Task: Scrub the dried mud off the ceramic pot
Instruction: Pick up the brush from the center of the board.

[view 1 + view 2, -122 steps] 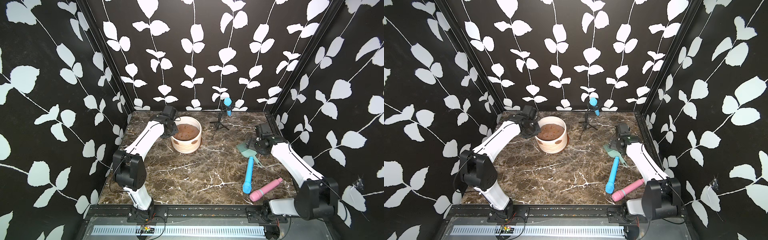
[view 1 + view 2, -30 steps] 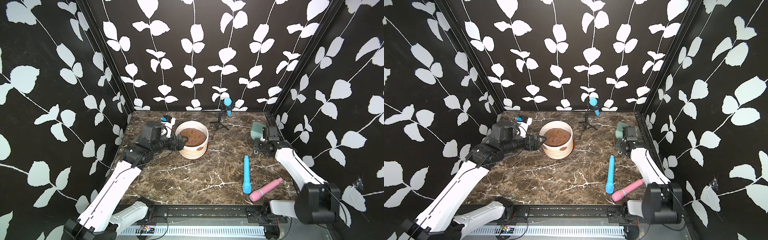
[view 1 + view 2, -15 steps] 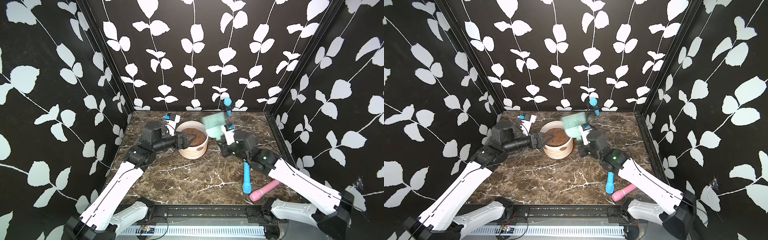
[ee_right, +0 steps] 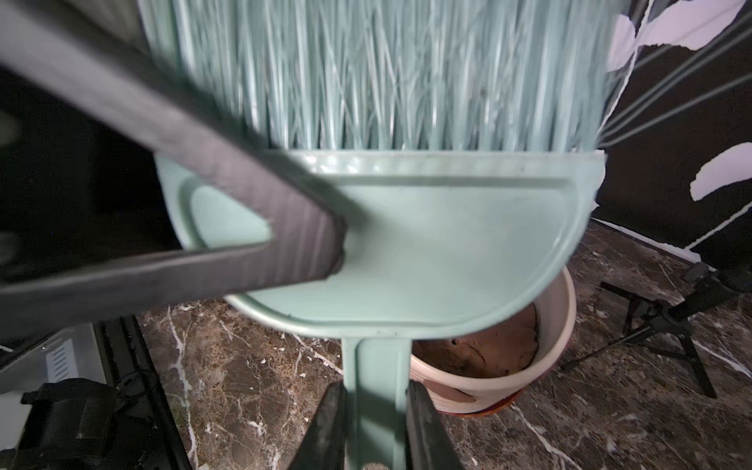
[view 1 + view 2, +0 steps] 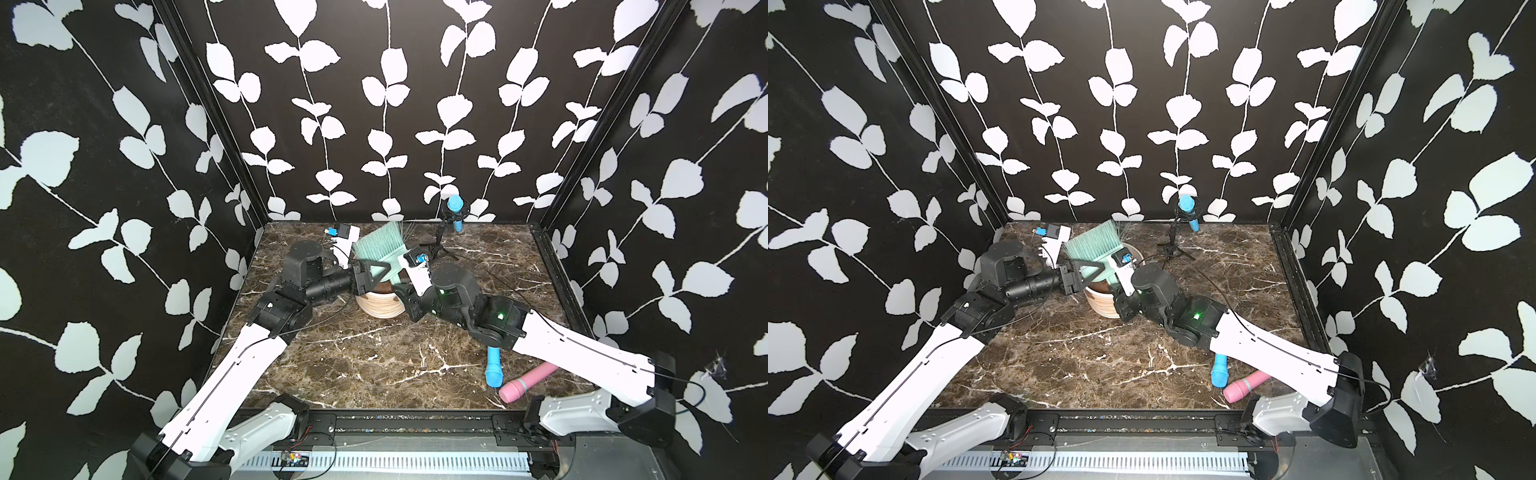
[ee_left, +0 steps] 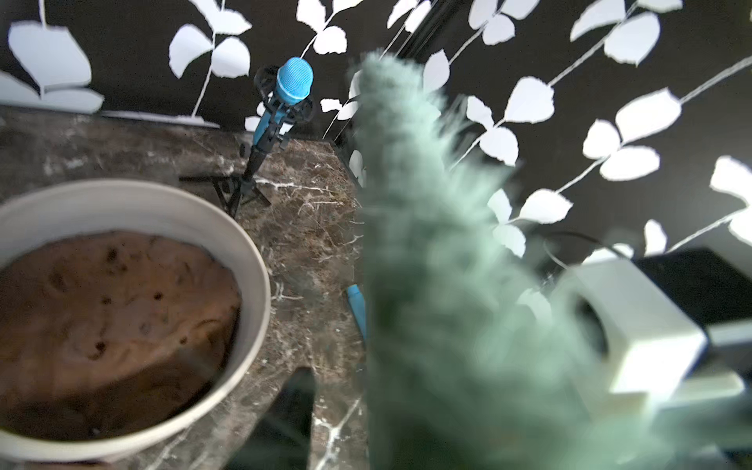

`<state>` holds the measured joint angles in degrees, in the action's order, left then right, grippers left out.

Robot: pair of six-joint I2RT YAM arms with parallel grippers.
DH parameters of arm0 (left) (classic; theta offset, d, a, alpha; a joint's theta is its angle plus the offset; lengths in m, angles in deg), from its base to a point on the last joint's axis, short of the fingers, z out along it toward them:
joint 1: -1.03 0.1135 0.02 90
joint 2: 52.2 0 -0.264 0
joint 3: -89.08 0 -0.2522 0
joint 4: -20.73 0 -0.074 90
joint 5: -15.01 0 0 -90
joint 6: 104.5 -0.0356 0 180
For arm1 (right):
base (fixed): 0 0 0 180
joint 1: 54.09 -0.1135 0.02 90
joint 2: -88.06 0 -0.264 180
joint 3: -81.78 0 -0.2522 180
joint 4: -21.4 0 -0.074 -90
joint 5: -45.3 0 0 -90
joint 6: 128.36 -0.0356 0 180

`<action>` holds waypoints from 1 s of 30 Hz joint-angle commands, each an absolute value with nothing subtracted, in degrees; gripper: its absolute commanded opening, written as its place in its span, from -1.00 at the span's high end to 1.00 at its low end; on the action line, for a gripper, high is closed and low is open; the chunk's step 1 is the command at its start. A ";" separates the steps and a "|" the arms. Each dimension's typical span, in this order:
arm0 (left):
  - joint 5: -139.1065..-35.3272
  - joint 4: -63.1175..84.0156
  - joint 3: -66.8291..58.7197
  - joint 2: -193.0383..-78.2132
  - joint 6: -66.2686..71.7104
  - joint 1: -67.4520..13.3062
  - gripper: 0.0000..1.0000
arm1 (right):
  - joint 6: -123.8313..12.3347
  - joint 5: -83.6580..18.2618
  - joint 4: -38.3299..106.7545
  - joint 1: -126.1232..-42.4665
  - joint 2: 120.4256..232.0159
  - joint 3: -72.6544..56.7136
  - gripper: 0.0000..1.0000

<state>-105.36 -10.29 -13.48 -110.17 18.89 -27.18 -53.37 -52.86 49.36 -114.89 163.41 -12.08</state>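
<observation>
Toward the back of the marble table [image 5: 365, 365], on the left arm's half, the right gripper [image 4: 374, 401] is clenched on the stem of the mint-green brush [image 5: 380, 247], one finger on each side. It holds the brush upright, handle at the bottom and bristles fanned at the top toward the back wall. Across the flat plastic head of the brush lies a dark finger of the left gripper [image 5: 380, 272], which reaches in level from the left. The head seems to stand between its jaws, but I cannot tell whether they press on it or only bracket it, since the far finger is hidden. Just below and beyond both grippers sits the ceramic pot [image 5: 1100, 307], upright on its orange-brown saucer and filled with brown soil [image 6: 114, 309]. A patch of the dried mud [image 4: 447, 394] shows low on the ribbed side, facing the right arm. The brush's long axis thus runs up and away from the pot, with the bristles at the far end. My judgement is that the coming move is for the left gripper to close on the head while the right one lets go of the stem to regrip it, and that the right arm is the nearer one for scrubbing that side of the pot. A blue microphone on a tripod [image 5: 456, 208] stands well apart behind.
</observation>
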 commanded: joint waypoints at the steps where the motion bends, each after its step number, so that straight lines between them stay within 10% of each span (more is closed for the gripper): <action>1: -104.49 -8.17 -12.66 -108.59 22.71 -27.37 0.58 | -54.23 -52.62 44.80 -115.45 161.17 -12.20 0.58; 9: -105.91 -4.33 -13.68 -108.04 28.58 -27.36 1.00 | -61.11 -46.57 43.45 -113.86 156.94 -16.38 -0.28; 15: -114.42 4.49 -12.88 -108.10 31.79 -27.36 1.00 | -83.65 -14.56 14.43 -101.87 149.80 -34.75 -0.38; 30: -119.26 23.61 -15.67 -111.80 42.45 -27.41 1.00 | -109.90 -20.94 -33.82 -98.93 154.53 -46.54 -0.56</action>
<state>-118.25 18.06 -14.40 -112.29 40.66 -27.22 -103.01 -19.24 -18.18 -99.39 152.26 -46.70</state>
